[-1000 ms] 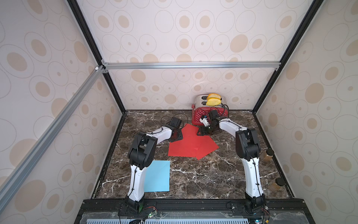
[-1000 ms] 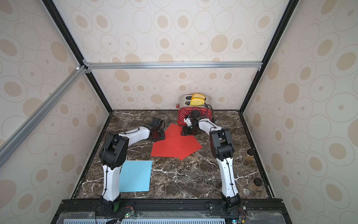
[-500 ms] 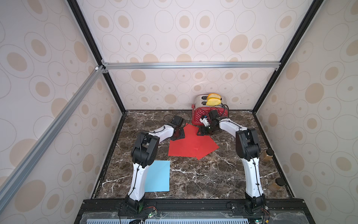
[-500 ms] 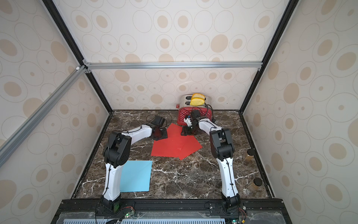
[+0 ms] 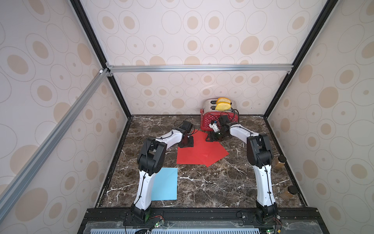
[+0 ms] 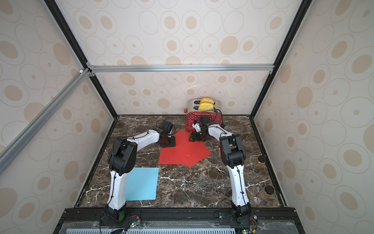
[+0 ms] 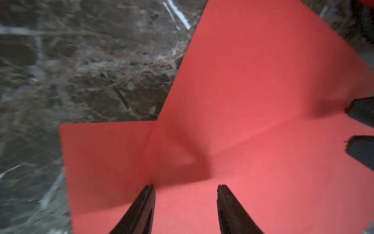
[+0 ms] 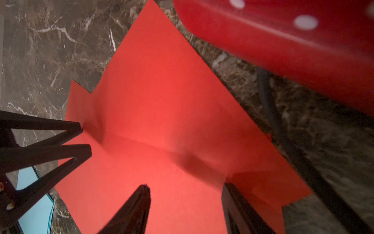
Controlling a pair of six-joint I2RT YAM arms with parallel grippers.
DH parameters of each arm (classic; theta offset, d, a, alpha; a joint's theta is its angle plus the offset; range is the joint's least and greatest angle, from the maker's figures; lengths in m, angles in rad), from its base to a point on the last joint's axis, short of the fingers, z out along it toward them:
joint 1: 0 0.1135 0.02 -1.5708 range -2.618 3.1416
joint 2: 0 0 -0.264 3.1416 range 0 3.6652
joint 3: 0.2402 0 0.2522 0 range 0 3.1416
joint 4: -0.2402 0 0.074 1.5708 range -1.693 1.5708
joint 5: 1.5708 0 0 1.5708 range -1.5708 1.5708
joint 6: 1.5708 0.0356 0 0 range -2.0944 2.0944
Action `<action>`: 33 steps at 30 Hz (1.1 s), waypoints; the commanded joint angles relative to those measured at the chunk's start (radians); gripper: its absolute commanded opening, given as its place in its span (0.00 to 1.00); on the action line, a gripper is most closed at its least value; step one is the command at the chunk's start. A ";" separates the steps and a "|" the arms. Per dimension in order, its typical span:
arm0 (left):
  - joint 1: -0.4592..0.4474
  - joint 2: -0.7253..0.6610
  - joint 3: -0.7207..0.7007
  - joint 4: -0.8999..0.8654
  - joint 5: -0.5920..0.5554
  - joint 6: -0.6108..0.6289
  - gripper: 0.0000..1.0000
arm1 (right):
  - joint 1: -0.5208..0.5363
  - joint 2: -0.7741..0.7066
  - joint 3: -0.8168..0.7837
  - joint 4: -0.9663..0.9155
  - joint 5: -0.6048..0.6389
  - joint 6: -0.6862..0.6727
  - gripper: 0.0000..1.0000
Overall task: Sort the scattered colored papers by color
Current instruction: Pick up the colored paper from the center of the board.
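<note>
Since a second ago, my left arm has swung its elbow inward. My left hand (image 7: 186,185) and right hand (image 8: 185,185) stand part open and empty over the overlapping red papers (image 5: 200,154) on the desk (image 5: 212,186); the blue paper (image 5: 166,183) lies apart. Colours look separated; next, I judge, squaring the red pile needs gentle pushes

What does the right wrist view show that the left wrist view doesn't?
Only right wrist: the toaster's white-dotted side, a black cable, a blue paper and the left gripper. Only left wrist: the right gripper at the frame edge. Both: overlapping red papers on the marble tabletop, with each camera's own jaws open.
</note>
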 commanded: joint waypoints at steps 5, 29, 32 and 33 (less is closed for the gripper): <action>-0.008 0.047 0.057 -0.159 -0.165 0.044 0.52 | -0.037 0.027 -0.047 -0.034 0.085 0.036 0.63; -0.020 0.090 0.016 0.030 0.133 -0.074 0.52 | -0.048 0.024 -0.052 -0.031 0.076 0.038 0.64; -0.018 0.079 0.001 0.042 0.147 -0.078 0.52 | -0.047 0.024 -0.052 -0.028 0.070 0.042 0.64; -0.018 0.074 -0.010 0.061 0.162 -0.086 0.52 | -0.047 0.023 -0.054 -0.027 0.070 0.043 0.64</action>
